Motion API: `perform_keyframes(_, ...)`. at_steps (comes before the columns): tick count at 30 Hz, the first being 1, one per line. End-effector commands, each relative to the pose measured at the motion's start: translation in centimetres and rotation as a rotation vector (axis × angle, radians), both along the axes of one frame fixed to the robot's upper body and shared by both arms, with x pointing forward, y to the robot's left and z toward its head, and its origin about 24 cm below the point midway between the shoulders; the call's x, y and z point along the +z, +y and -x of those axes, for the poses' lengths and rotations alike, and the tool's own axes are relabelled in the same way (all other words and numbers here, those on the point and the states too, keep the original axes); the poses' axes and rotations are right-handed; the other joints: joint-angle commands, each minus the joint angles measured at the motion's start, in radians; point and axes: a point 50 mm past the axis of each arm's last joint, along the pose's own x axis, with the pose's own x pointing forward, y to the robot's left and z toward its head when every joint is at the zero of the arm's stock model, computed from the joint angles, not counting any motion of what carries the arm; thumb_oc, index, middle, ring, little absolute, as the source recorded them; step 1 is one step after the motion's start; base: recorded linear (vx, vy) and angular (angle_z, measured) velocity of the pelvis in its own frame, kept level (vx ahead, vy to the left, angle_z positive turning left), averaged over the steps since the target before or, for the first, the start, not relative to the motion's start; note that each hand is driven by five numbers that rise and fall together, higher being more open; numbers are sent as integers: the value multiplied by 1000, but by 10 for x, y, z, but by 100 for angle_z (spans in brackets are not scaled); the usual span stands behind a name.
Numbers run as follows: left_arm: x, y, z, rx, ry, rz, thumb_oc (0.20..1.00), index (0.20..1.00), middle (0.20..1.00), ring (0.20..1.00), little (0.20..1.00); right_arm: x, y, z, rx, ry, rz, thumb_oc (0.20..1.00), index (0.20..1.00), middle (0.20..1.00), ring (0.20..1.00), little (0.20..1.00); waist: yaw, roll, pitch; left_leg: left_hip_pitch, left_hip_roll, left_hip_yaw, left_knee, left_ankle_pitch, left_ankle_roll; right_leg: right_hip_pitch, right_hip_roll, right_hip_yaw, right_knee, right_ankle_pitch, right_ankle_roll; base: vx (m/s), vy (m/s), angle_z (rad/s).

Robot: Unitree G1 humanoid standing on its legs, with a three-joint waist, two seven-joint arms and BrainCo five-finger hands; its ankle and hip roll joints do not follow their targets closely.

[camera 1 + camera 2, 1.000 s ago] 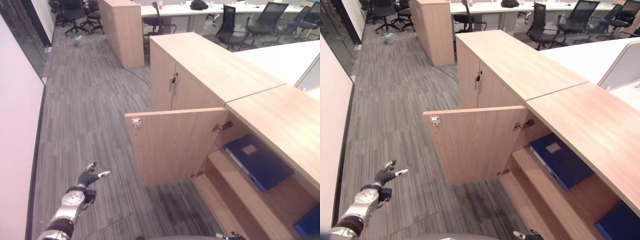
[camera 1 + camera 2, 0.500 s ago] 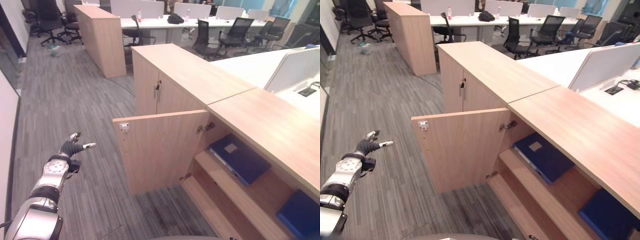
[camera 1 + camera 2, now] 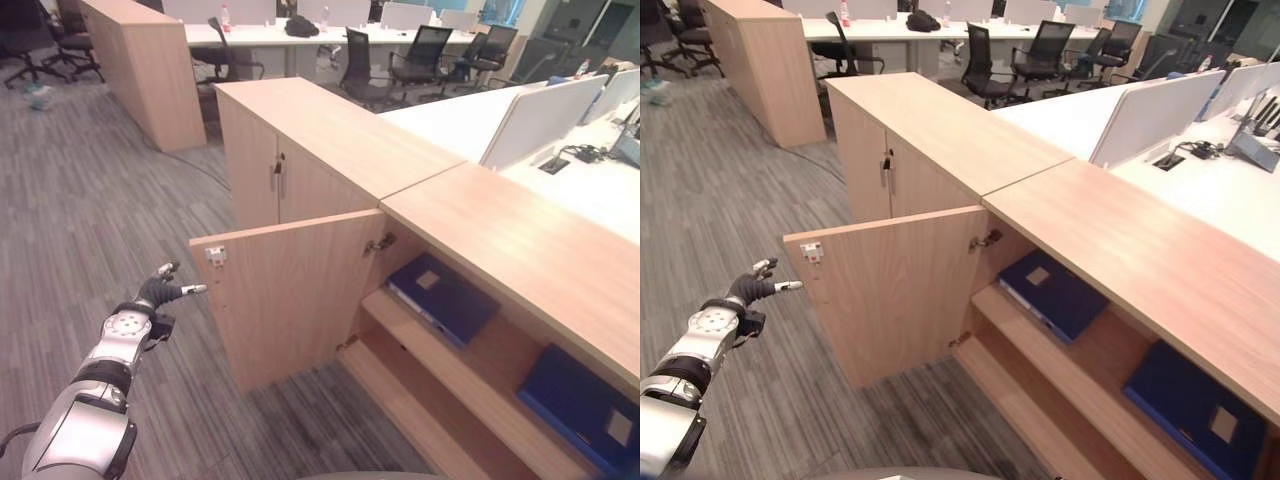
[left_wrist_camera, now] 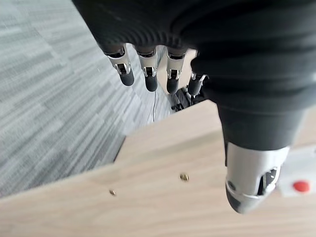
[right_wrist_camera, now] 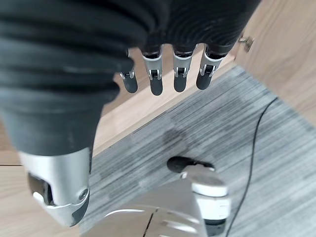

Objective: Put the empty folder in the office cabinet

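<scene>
Left hand (image 3: 150,300): open, fingers loose, holding nothing. It has come nearer to the door's edge than a second ago.
Right hand (image 5: 163,74): hanging low by the cabinet's bottom, fingers straight, holding nothing.
Cabinet door (image 3: 290,290): swung wide open, just past the left hand's fingertips.
Folder (image 3: 440,297): lying flat on a shelf inside the cabinet (image 3: 520,230), well past the door from the left hand. Another blue folder (image 3: 580,395) lies further along.
What changed: the view turned; the folder stayed put.
What it means: the folder looks already put away; closing the door may be next.
</scene>
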Motion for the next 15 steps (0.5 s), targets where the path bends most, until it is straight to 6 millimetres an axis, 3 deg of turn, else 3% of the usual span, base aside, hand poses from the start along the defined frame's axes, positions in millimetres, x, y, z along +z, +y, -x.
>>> perform_keyframes(1,47,-18,-41,-52,-172,8,1000,1000,1000,1000,1000,6,-11,-26,94,-45,47,1000,1000,1000,1000,1000,0,44,40,42,-6,-35,13,-118,18,-26,7,4,55,-16,80,9,-3,-21)
perform_keyframes(7,41,-39,-48,-145,-140,-12,1000,1000,1000,1000,1000,5,-6,-27,133,-50,36,1000,1000,1000,1000,1000,-11,26,31,62,-2,-16,13,-128,17,-18,8,13,46,-11,83,18,-5,-9)
perform_keyframes(15,38,-83,-55,-333,-160,-6,1000,1000,1000,1000,1000,6,-6,-28,158,-59,36,1000,1000,1000,1000,1000,-4,30,27,63,-7,-28,13,-131,18,-4,4,-8,33,-10,80,-7,3,3)
